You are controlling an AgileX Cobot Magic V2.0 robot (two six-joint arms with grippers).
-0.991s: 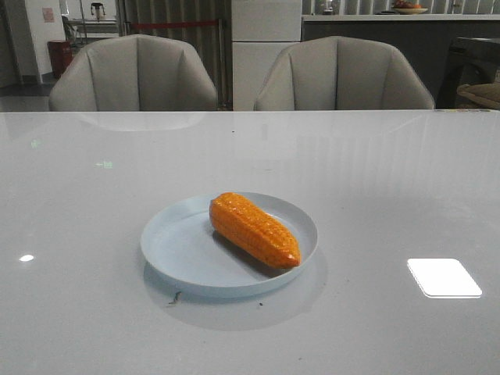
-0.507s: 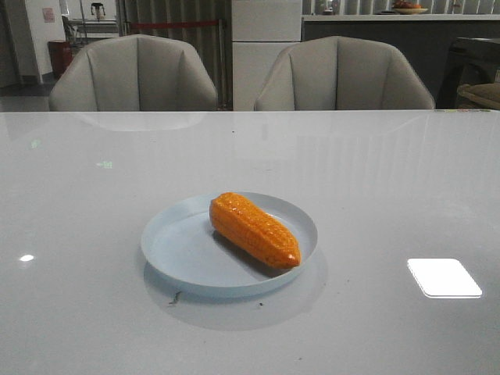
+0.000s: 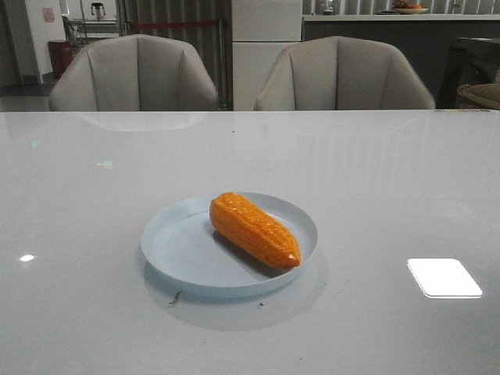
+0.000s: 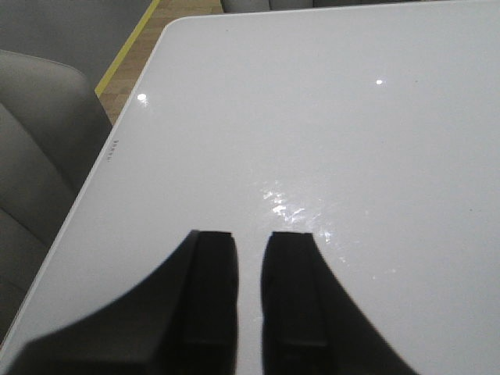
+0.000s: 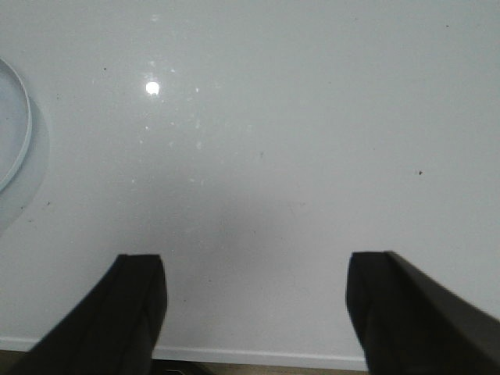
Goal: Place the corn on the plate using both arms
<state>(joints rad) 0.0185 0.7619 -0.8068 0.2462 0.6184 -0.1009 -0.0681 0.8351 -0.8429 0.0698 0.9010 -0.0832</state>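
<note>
The corn (image 3: 255,230) lies diagonally inside the plate (image 3: 178,251) on the table (image 3: 375,187) — nothing touching it. Left gripper (image 4: 248,244) over bare table, jaws nearly together, holding nothing; right gripper (image 5: 254,269) jaws spread wide — empty.

Corn (image 3: 254,230) lying in the plate (image 3: 183,254), slanted, blunt end toward the back left, tip toward the front right rim. Plate sitting mid-table (image 3: 375,187). Two chairs (image 3: 133,74) side by side behind the table's far edge.
</note>
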